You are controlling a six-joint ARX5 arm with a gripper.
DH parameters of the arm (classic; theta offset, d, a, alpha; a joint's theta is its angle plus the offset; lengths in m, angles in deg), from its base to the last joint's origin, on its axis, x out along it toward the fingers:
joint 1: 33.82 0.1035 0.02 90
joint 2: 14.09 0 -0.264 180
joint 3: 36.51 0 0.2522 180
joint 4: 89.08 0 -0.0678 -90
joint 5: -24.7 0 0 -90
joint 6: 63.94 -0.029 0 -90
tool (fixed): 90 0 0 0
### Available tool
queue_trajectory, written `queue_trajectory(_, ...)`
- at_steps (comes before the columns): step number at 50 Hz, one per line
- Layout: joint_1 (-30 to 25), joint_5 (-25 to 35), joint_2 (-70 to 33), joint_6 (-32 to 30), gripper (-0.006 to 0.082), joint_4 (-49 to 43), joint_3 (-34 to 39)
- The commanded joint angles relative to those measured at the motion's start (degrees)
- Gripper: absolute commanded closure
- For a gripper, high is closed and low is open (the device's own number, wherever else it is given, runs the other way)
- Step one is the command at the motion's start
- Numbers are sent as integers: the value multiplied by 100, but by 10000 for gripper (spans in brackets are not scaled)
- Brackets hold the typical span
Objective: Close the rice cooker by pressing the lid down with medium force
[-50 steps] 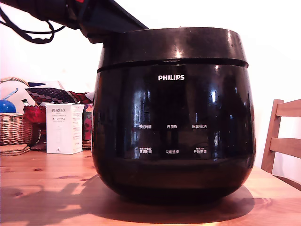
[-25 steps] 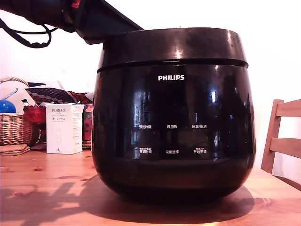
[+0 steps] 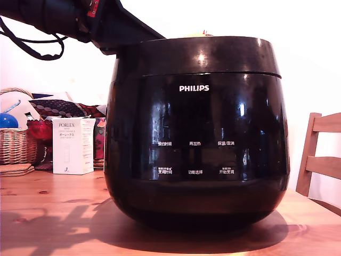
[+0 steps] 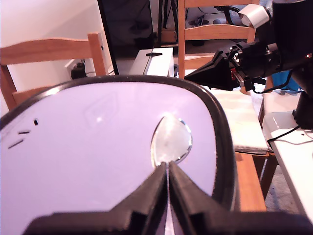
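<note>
The rice cooker (image 3: 197, 149), large, glossy and black with a white PHILIPS logo, fills the middle of the exterior view on a wooden table. Its lid (image 3: 197, 56) sits flat on the body with only a thin seam between them. My arm (image 3: 114, 26) reaches in from the exterior view's upper left, and its tip is hidden behind the lid's rim. In the wrist view the lid (image 4: 98, 142) reflects pale light. My gripper (image 4: 167, 166) is shut, empty, and rests its tips on the lid beside a silver teardrop-shaped button (image 4: 171, 139).
A white PORLEX box (image 3: 73, 145), a wicker basket (image 3: 13, 144) and patterned cloth stand at the exterior view's left. A wooden chair (image 3: 319, 160) is at its right. The wrist view shows wooden chairs (image 4: 49, 51) and black equipment (image 4: 254, 58) beyond the cooker.
The lid has dropped by a small amount and the dark gap between lid and body has narrowed to a thin seam. The arm shifted slightly with it.
</note>
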Motion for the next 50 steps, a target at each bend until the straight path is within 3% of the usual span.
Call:
queue_trajectory(1,-31,-192,-546,-63,788,-348,667)
queue_trajectory(24,72,413,63,562,788,415,667)
queue_trajectory(32,170,234,603,1307,788,935,667)
queue_trajectory(50,229,-2291,1770,2129,788,1309,667)
